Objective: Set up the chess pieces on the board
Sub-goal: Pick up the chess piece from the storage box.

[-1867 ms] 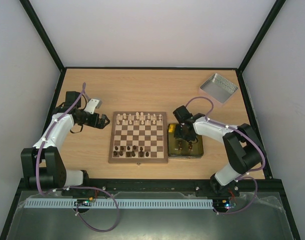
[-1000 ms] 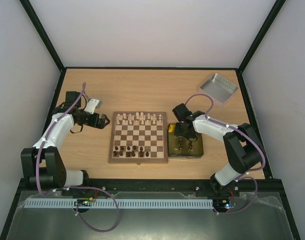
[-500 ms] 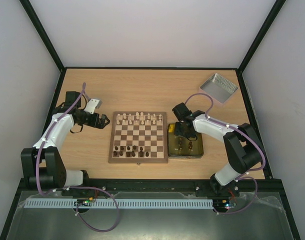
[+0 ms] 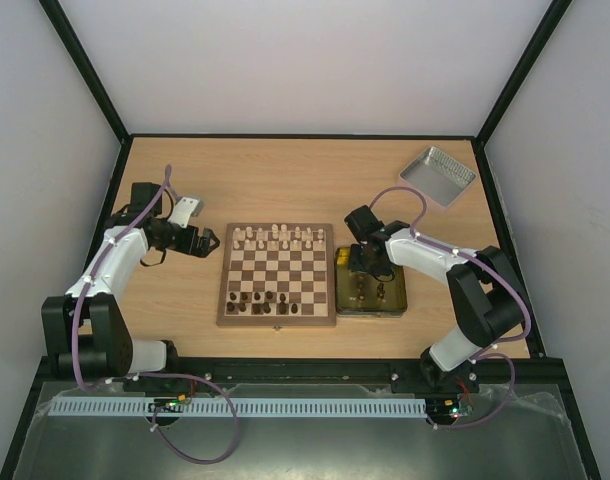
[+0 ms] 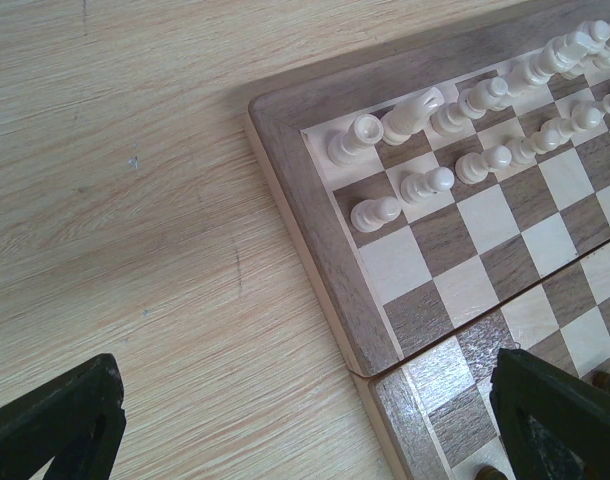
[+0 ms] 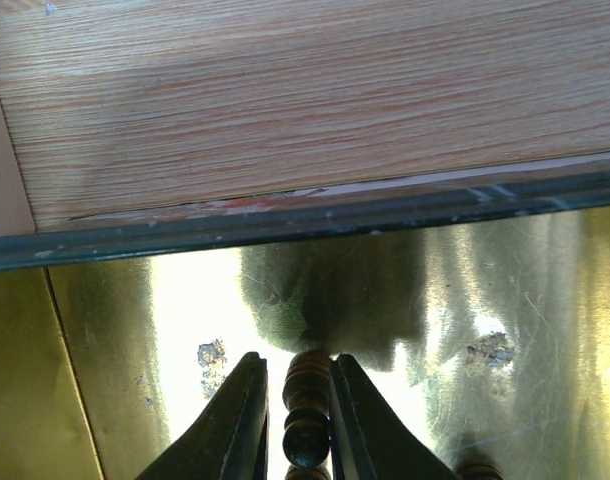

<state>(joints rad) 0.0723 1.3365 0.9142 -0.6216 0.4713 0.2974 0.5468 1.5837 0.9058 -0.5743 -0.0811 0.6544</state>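
The board lies mid-table, with pale chess pieces along its far rows and dark ones along its near rows. My right gripper reaches down into the yellow tin. In the right wrist view a dark piece stands between the fingers of that gripper. The right finger touches it, and a thin strip of tin floor shows beside the left finger. My left gripper hovers wide open just left of the board, holding nothing, with pale pieces ahead.
A silver tray-like lid sits at the far right corner. The tin touches the board's right edge and holds a few more dark pieces. Black frame rails border the table.
My right gripper has barely moved over the tin, and its jaws have kept about the same opening. The left arm has not moved.
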